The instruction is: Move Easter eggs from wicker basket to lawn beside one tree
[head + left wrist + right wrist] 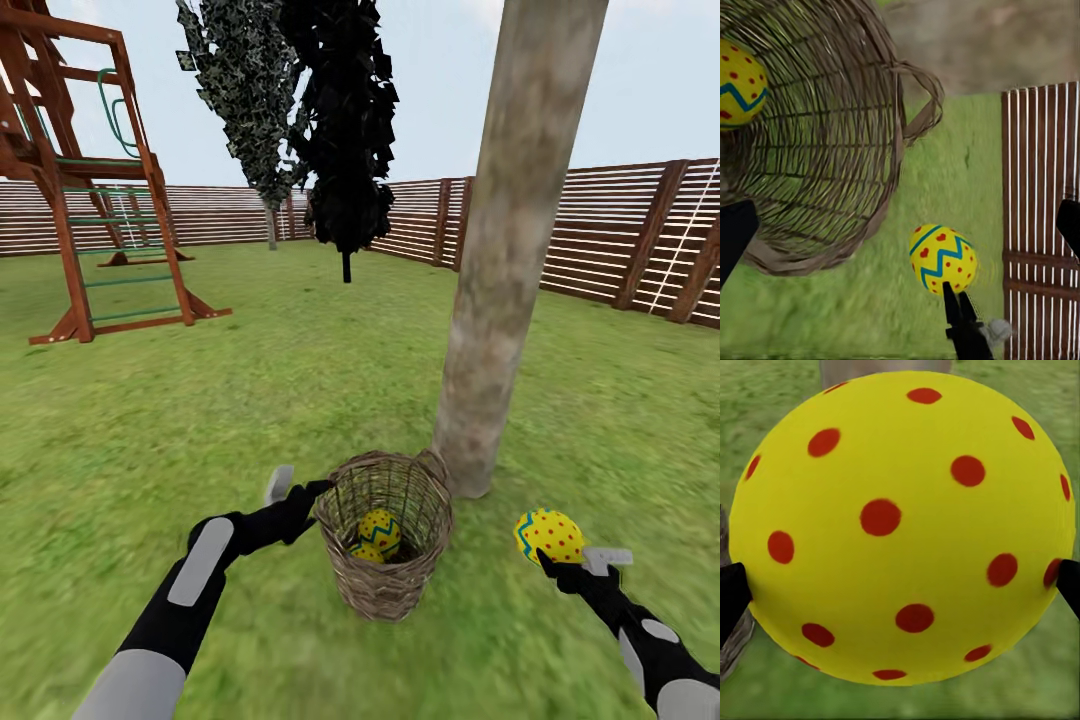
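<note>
While the wooden play set [90, 190] stands far left on the lawn [250, 400], the left hand [312, 493] touches the wicker basket [385, 585] at its rim; whether it is spread or pinching cannot be told. Two Easter eggs [378, 533] lie inside the basket, which sits just beside the tree [510, 250] trunk. Right of the trunk, the right hand [562, 568] pinches a third egg [548, 535] above the grass, near the trunk's base. Behind runs the slat fence [620, 240].
</note>
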Tool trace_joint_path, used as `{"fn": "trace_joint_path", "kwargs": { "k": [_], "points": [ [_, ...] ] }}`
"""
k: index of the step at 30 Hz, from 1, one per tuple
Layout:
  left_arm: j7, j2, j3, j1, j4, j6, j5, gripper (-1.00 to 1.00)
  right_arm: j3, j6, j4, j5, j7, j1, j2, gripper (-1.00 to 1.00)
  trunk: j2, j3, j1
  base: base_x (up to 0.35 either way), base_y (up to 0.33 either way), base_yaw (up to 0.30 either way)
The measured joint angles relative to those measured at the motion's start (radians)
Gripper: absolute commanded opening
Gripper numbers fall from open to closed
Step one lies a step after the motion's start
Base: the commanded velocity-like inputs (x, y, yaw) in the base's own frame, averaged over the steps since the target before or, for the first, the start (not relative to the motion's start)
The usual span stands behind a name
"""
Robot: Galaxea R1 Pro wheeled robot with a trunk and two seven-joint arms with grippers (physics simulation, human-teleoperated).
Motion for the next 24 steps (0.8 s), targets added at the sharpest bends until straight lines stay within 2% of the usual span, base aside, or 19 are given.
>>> {"fn": "trace_joint_path", "kwargs": {
  "k": [1,3,4,5,7,8,11,14,20,24],
  "points": [
    [0.0,-0.008,-0.02,0.0,0.0,-0.001,0.0,1.0,0.001,0.001,0.0,0.006,-0.017,0.0,0.008,-1.0,0.0,0.0,0.0,0.0,-0.141,0.0],
    [0.0,-0.02,-0.071,0.0,-0.003,-0.014,0.0,1.0,0.02,0.001,0.002,0.061,-0.049,0.0,0.027,-1.0,0.0,0.0,0.0,0.0,-0.072,0.0],
    [0.0,-0.024,-0.102,0.0,-0.003,-0.044,0.0,1.0,0.025,0.001,0.002,0.091,-0.081,0.0,0.041,-1.0,0.0,0.0,0.0,0.0,-0.014,-0.028],
    [0.0,-0.027,-0.152,0.0,-0.001,-0.091,0.001,1.0,0.028,0.002,0.002,0.11,-0.131,0.0,0.056,-1.0,0.0,0.0,0.0,0.041,-0.029,-0.08],
    [0.001,-0.029,-0.226,0.0,0.001,-0.153,0.003,1.0,0.028,0.003,0.002,0.119,-0.183,0.0,0.071,-1.0,0.0,0.0,0.0,0.159,-0.137,-0.111],
    [0.001,-0.029,-0.24,0.0,0.001,-0.163,0.004,1.0,0.028,0.003,0.002,0.12,-0.19,0.0,0.073,-1.0,0.0,-0.001,0.0,0.212,-0.185,-0.116],
    [0.002,-0.03,-0.256,0.0,0.001,-0.173,0.005,1.0,0.029,0.003,0.002,0.121,-0.196,0.0,0.074,-1.0,0.0,-0.002,0.0,0.227,-0.199,-0.077],
    [0.002,-0.04,-0.257,0.0,0.001,-0.174,0.004,1.0,0.029,0.002,0.002,0.122,-0.199,0.0,0.074,-1.0,0.0,-0.002,0.0,0.232,-0.203,-0.009],
    [0.002,-0.043,-0.259,0.0,0.001,-0.174,0.001,1.0,0.029,0.0,0.002,0.122,-0.199,0.0,0.074,-1.0,0.0,-0.002,0.0,0.23,-0.209,0.0],
    [0.002,-0.044,-0.282,0.0,0.002,-0.174,-0.001,1.0,0.029,0.0,0.002,0.122,-0.2,0.0,0.074,-1.0,0.0,-0.002,0.0,-0.008,-0.311,0.0]
  ]
}}
